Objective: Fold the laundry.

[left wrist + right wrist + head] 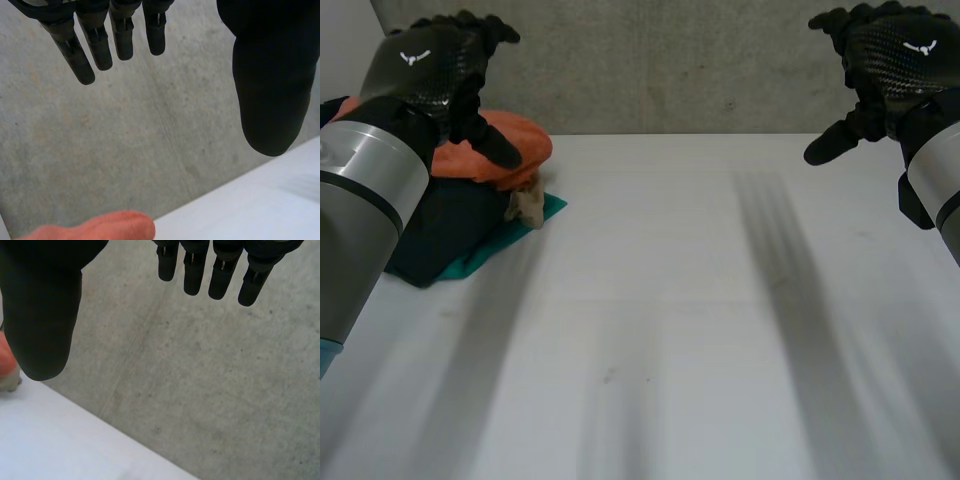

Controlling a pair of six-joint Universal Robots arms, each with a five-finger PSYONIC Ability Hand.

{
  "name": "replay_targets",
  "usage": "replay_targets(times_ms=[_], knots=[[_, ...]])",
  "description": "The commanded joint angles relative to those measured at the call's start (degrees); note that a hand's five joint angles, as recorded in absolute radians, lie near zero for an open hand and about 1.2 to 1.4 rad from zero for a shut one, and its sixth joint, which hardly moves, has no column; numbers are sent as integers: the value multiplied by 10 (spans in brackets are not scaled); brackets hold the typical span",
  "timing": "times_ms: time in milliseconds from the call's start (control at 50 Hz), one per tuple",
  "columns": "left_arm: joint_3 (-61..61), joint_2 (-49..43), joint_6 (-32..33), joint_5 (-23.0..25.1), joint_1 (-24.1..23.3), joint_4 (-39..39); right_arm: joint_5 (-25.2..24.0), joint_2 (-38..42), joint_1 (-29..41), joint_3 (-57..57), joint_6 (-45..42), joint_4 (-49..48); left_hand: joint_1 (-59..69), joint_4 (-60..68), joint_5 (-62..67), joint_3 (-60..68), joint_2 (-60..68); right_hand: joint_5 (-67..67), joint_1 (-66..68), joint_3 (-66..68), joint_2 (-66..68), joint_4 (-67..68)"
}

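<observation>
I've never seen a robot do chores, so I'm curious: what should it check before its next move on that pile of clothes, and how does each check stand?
1. Left hand free: ok. Its fingers are straight, it holds nothing, and it is above the pile without touching it.
2. Right hand free: ok. It is open and well apart from the clothes.
3. Laundry found: ok. An orange cloth lies on a dark cloth, with a teal cloth underneath.
4. Room to fold: ok. The white table beside the pile is bare.
5. Pieces separable: cannot tell. They overlap.
</observation>
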Motion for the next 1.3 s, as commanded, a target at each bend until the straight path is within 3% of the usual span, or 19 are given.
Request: replay_targets(times_ms=[20, 260, 420, 680, 820, 920, 960, 1020, 1040, 1060, 1080, 1200, 1300], knots=[[15, -34, 43, 0, -1, -54, -3, 32, -5, -23, -7, 57, -56, -59, -58, -57, -60, -56, -32, -58, -56, -57], [28, -52, 48, 0, -1, -63, -3, 58, -1, -38, -37, 86, -56, -59, -58, -57, -60, -56, -32, -58, -56, -57], [46, -86, 68, -4, 14, -23, -5, 58, 2, -32, -41, 82, -56, -59, -58, -57, -60, -56, -32, -58, -56, -57], [154, -284, 271, -9, 127, 100, -6, 60, 4, -25, -73, 83, -56, -59, -58, -57, -60, -56, -32, -58, -56, -57], [199, -383, 285, -3, 181, 131, -7, 61, 4, -21, -77, 81, -56, -59, -58, -57, -60, -56, -32, -58, -56, -57], [211, -433, 282, 4, 211, 208, -7, 66, 4, -21, -77, 80, -44, -47, -45, -45, -47, -56, -32, -58, -56, -57], [210, -442, 282, 10, 221, 238, -7, 79, 4, -22, -77, 81, -16, -19, -17, -16, -19, -56, -32, -58, -56, -57], [201, -444, 280, 28, 236, 286, -7, 88, 4, -24, -77, 80, 199, 196, 198, 198, 196, -56, -32, -58, -56, -57], [198, -443, 279, 34, 239, 292, -7, 89, 4, -24, -77, 81, 310, 307, 308, 309, 307, -56, -32, -58, -56, -57], [190, -438, 276, 49, 240, 304, -7, 90, 4, -24, -78, 81, 601, 598, 599, 600, 597, -56, -32, -58, -56, -57], [186, -434, 271, 56, 240, 306, -7, 90, 4, -25, -78, 81, 643, 640, 642, 643, 640, -56, -32, -58, -56, -57], [152, -338, 192, 69, 232, 309, -7, 87, 4, -26, -95, 81, 644, 641, 642, 643, 640, -56, -32, -58, -56, -57], [134, -224, 46, 73, 190, 305, -7, 85, -1, -28, -105, 81, 644, 641, 642, 643, 640, -56, -32, -58, -56, -57]])
